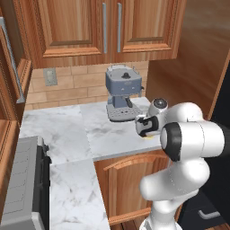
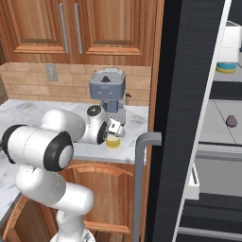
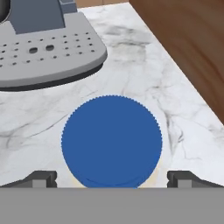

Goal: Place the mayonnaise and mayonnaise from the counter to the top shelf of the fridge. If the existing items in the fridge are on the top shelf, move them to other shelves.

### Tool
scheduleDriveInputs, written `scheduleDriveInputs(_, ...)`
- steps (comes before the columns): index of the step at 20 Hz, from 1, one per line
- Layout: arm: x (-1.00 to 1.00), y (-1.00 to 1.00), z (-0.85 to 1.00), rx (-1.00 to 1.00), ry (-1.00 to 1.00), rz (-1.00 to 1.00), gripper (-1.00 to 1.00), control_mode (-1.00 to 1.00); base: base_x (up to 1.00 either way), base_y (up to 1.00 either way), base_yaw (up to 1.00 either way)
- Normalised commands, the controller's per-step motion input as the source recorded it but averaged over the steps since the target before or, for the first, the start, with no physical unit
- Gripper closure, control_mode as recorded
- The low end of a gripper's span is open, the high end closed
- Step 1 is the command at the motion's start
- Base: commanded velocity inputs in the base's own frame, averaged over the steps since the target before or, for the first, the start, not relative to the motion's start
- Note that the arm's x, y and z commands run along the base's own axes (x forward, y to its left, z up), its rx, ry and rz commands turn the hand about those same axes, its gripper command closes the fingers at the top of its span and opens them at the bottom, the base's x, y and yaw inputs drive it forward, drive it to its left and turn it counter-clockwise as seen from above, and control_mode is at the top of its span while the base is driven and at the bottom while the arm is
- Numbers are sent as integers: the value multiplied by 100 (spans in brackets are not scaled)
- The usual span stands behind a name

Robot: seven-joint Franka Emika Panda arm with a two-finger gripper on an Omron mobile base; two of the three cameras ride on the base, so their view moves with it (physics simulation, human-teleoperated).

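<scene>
The gripper (image 3: 112,178) hangs open over the cream jar (image 3: 112,141), low in the hand view. Next it should go down and squeeze the jar, then carry it to the fridge (image 2: 189,118).

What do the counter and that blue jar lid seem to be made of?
The counter looks like polished marble: white-grey with darker veins. The lid looks like matte plastic: even blue with a finely ridged rim, though that look leaves it open. The claw is open around the jar.
</scene>
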Motion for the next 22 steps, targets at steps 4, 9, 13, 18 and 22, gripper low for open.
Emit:
scheduleDriveInputs(4,17,0,-11,-1,0,0,-100,-100,0,0,0)
scheduleDriveInputs(9,19,0,-6,0,0,0,-100,-100,0,0,0)
scheduleDriveInputs(13,18,0,-7,0,0,0,-100,-100,0,0,0)
scheduleDriveInputs(18,5,-1,-3,0,0,0,100,-100,0,0,0)
scheduleDriveInputs(22,-3,0,0,0,0,0,100,-100,0,0,0)
